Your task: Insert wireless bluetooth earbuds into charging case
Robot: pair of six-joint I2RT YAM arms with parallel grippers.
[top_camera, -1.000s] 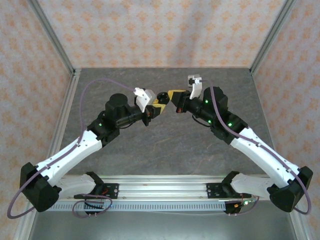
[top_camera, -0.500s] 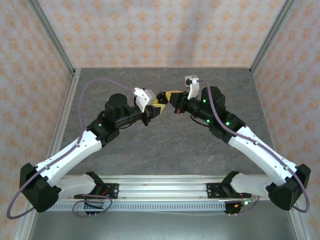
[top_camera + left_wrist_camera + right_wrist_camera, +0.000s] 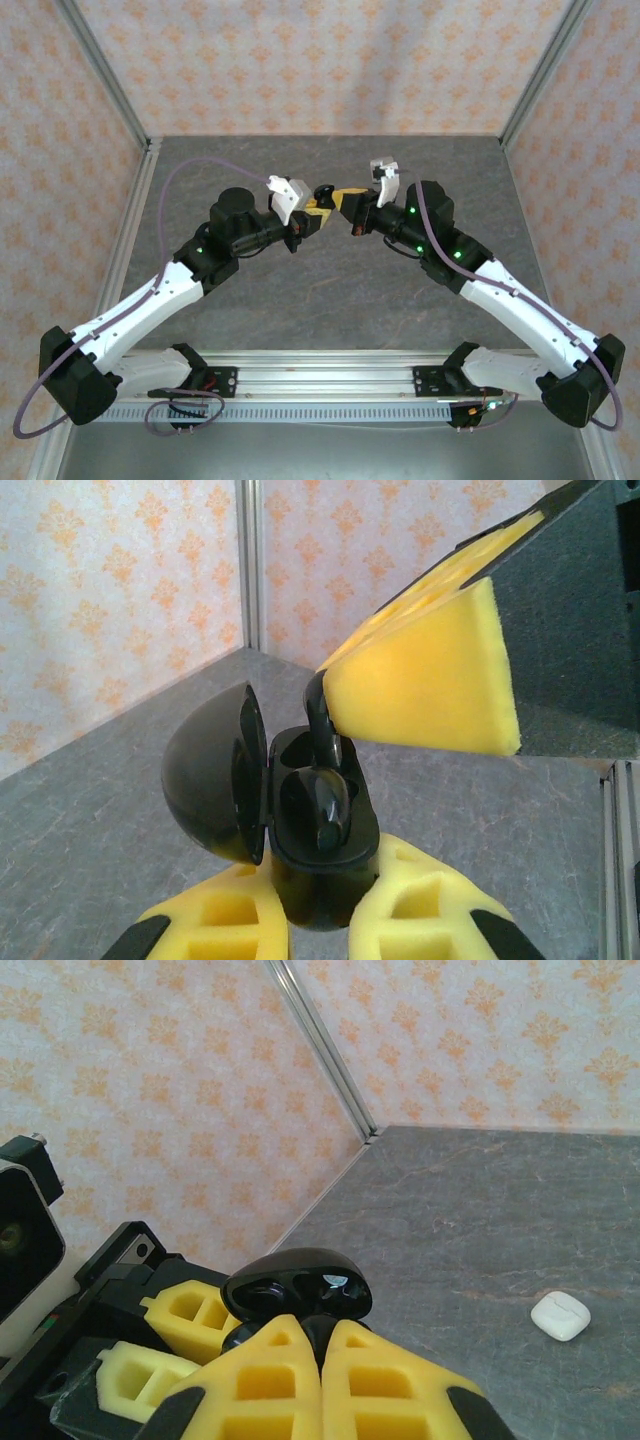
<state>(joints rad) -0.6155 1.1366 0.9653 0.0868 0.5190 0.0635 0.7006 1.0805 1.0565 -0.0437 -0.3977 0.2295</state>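
Seating a black earbud (image 3: 319, 728) in its charging case (image 3: 318, 865) is judged to be the step in hand. The earbud is pinched at the tip of the right tool (image 3: 320, 1360), whose pads are pressed together with no gap seen between them. Its lower end is poised at the rim of the case's far socket, touching it or just above it; which of the two cannot be told. What appears to be a second black earbud (image 3: 327, 810) is already seated in the nearer socket.

The case is black and glossy, with its domed lid (image 3: 205, 780) swung open to one side. It is clamped at its base by the left tool (image 3: 320, 925), which is closed down narrowly around it.

In the overhead view both tools are seen meeting in the air above the bench (image 3: 300, 300), midway between its left and right edges and somewhat toward the far edge. A small white rounded item (image 3: 560, 1316), possibly another case, lies on the bench well apart from them.

For the next move, a short, gentle push along the socket's line is likely called for, with the case held steady. The right tool should be opened only once the earbud is felt to sit home.
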